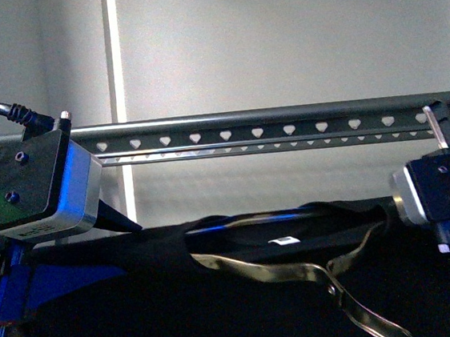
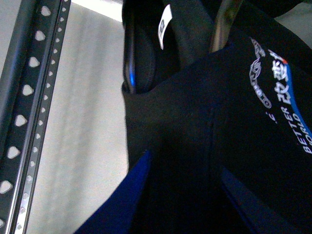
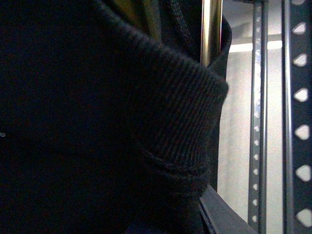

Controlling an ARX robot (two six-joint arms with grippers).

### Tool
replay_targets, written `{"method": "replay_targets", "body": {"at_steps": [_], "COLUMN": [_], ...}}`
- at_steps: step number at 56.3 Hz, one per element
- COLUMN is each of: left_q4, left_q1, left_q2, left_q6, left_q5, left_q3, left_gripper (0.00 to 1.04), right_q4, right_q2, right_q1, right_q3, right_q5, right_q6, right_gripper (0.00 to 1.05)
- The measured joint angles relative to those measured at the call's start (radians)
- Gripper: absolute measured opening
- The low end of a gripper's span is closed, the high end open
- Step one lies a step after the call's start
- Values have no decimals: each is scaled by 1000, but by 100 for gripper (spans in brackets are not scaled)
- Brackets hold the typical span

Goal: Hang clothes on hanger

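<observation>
The black T-shirt (image 1: 224,313) is stretching from my left pincer (image 1: 124,221) across to my right pincer (image 3: 217,214). The cloth is covering both pincers, so I cannot tell if they are apart or together. The long grey rail (image 1: 284,115) is running just above my pincers and the shirt is hanging under it. Between my pincers, a thin gold-coloured coat hanger (image 1: 292,271) is lying in the neck hole.
</observation>
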Motion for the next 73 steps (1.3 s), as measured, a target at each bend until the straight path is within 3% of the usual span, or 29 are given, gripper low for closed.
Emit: {"method": "replay_targets", "body": {"at_steps": [10, 18, 26, 28, 31, 37, 44, 50, 54, 58, 73], "left_q4": [2, 3, 6, 61, 253, 405, 409, 422, 451, 472, 519], "left_q1": [0, 0, 1, 4, 15, 55, 107, 162, 188, 200, 155], "left_q2": [0, 0, 0, 0, 4, 10, 16, 17, 5, -18, -140], "left_q6": [0, 0, -2, -75, -423, -939, -1394, -1707, -1779, -1809, -1831], "left_q5": [0, 0, -1, -11, -71, -208, -381, -609, -715, -737, -589], "left_q3": [2, 2, 2, -11, -34, -14, 39, 68, 68, 66, 13], "left_gripper": [74, 100, 98, 98, 98, 98, 98, 98, 98, 98, 98], "right_q4": [-118, -216, -241, -249, -275, -326, -387, -466, -529, -588, -682], "right_q2": [-33, -43, -77, -89, -130, -199, -291, -381, -425, -441, -427], "right_q1": [-74, -125, -175, -185, -211, -248, -296, -341, -372, -400, -447], "right_q3": [-52, -64, -122, -134, -173, -229, -286, -312, -312, -300, -179], "right_q5": [12, 37, -38, -49, -77, -145, -206, -240, -263, -305, -406], "right_q6": [-8, 86, 293, 330, 426, 535, 643, 738, 838, 930, 1329], "right_gripper": [4, 4, 4, 4, 4, 3, 3, 3, 3, 3, 3]}}
